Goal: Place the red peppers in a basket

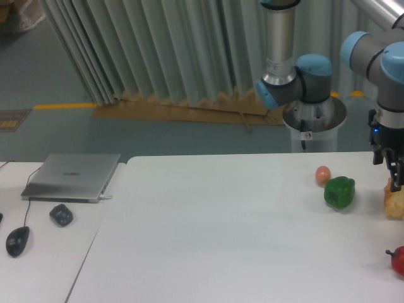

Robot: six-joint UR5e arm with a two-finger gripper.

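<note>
The red pepper lies on the white table at the far right edge of the view, partly cut off, its dark stem pointing left. My gripper hangs over the table's far right side, well behind the red pepper and right of the green pepper. Its dark fingers point down just above a pale yellowish object. The view's edge cuts the gripper, so I cannot tell how its jaws stand. No basket is in view.
A small orange-pink ball sits just behind the green pepper. On the left desk lie a closed laptop, a dark lump and a mouse. The arm's base stands behind the table.
</note>
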